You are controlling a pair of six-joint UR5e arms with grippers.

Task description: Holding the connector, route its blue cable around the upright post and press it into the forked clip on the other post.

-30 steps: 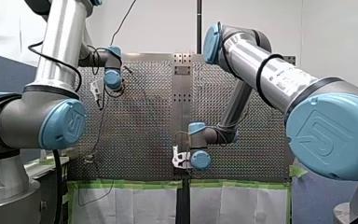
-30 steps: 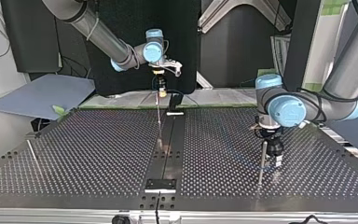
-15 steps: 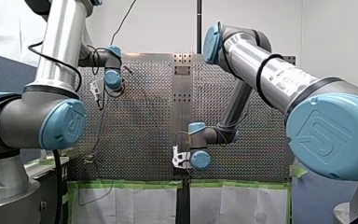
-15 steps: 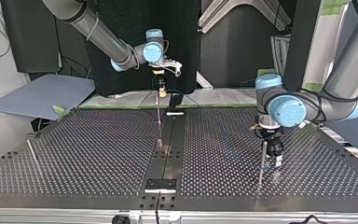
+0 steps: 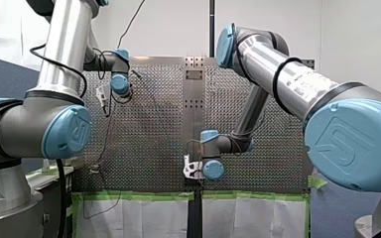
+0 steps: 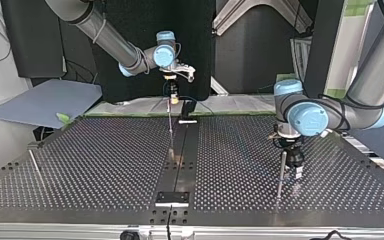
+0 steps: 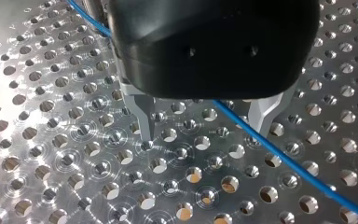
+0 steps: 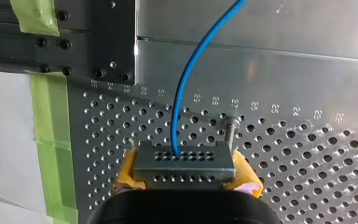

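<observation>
My right hand (image 8: 185, 176) clenches the connector (image 8: 184, 161) between yellow pads. A post (image 8: 231, 128) stands just beside the connector, to one side of the blue cable (image 8: 186, 88), which runs straight ahead over the desk (image 8: 307, 70). Farther off, the cable passes slantwise through my left hand (image 7: 204, 133), which is released and grasps nothing, with a second post (image 6: 281, 172) beside it. The wrap looks like my right hand's to make.

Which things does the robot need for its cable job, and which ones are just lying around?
For the job:
- connector, clamped in my right claw
- blue cable
- post beside the connector
- post by my left arm
- my left claw, open over the cable

Just lying about:
- green tape
- grey board beside the table
- black plate
</observation>
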